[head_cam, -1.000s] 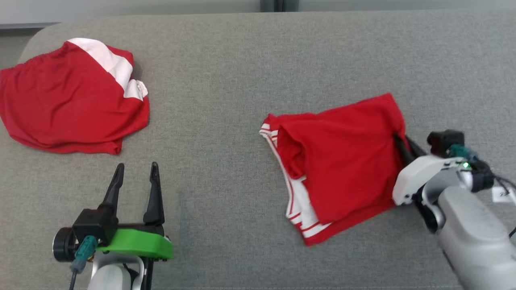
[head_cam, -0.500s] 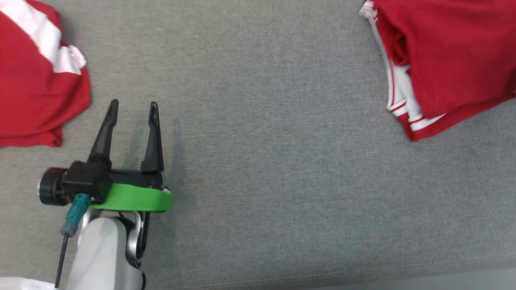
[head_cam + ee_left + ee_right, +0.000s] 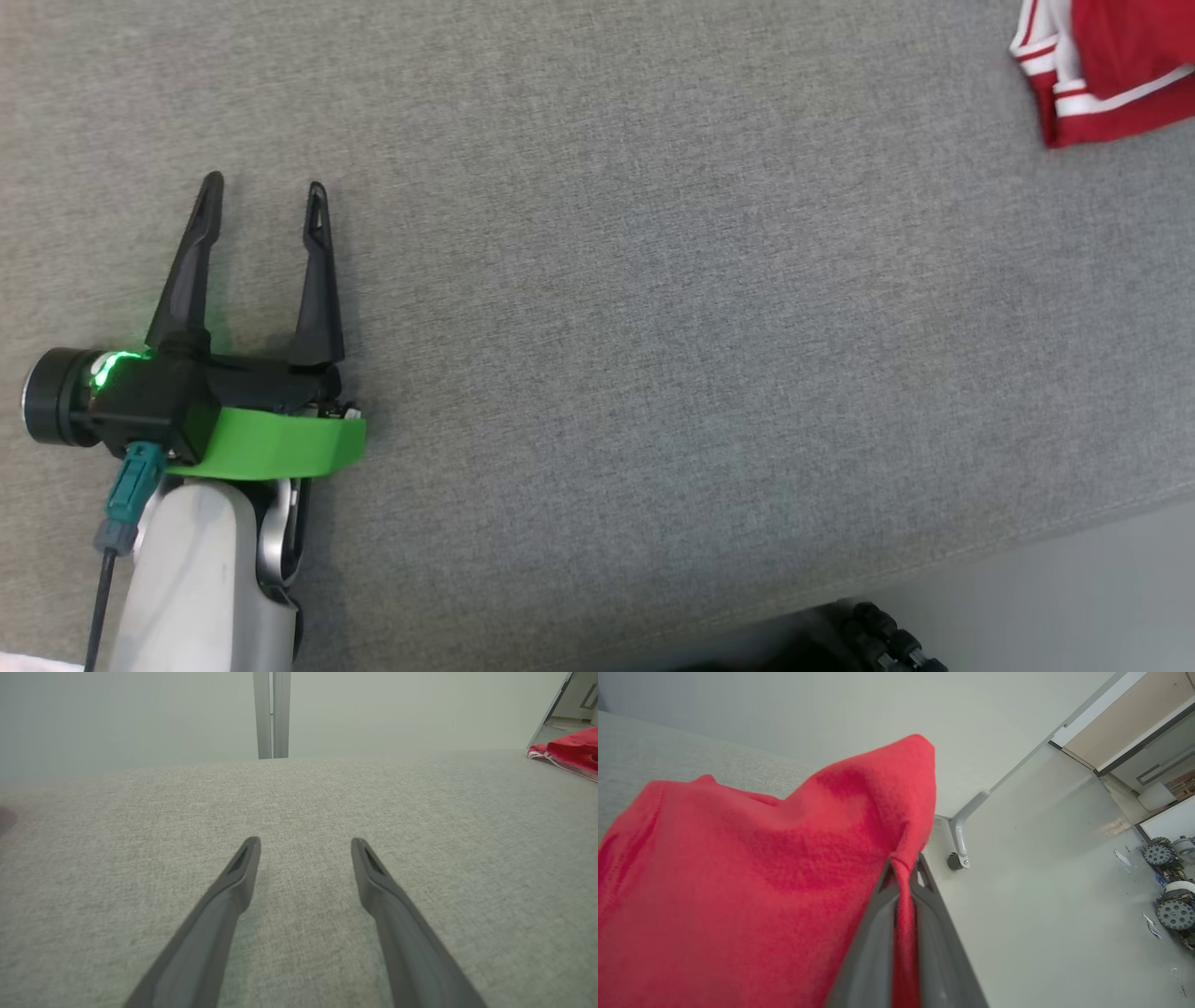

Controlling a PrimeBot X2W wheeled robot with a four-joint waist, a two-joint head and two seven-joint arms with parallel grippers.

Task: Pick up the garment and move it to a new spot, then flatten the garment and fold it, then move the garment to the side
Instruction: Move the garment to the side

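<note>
The garment [image 3: 1111, 65] is red with white striped trim; a folded corner of it lies at the top right of the head view on the grey cushion [image 3: 653, 327]. In the right wrist view my right gripper [image 3: 903, 865] is shut on a pinched edge of the red garment [image 3: 752, 872], whose cloth spreads left of the fingers. The left wrist view has the garment [image 3: 567, 751] far off at the right edge. My left gripper [image 3: 264, 191] hovers open over bare cushion at the left, nothing between its fingers [image 3: 233, 877].
The cushion's front edge [image 3: 1027, 537] runs across the lower right, with pale floor [image 3: 1074, 588] below it. A dark ribbed object [image 3: 878, 635] shows at the bottom. The right wrist view shows a metal leg [image 3: 962, 830] and wheeled gear [image 3: 1171, 877] on the floor.
The head camera has swung down and left, so the cushion's front edge and floor have come into view. The right gripper stays shut on the garment. The left gripper stays open.
</note>
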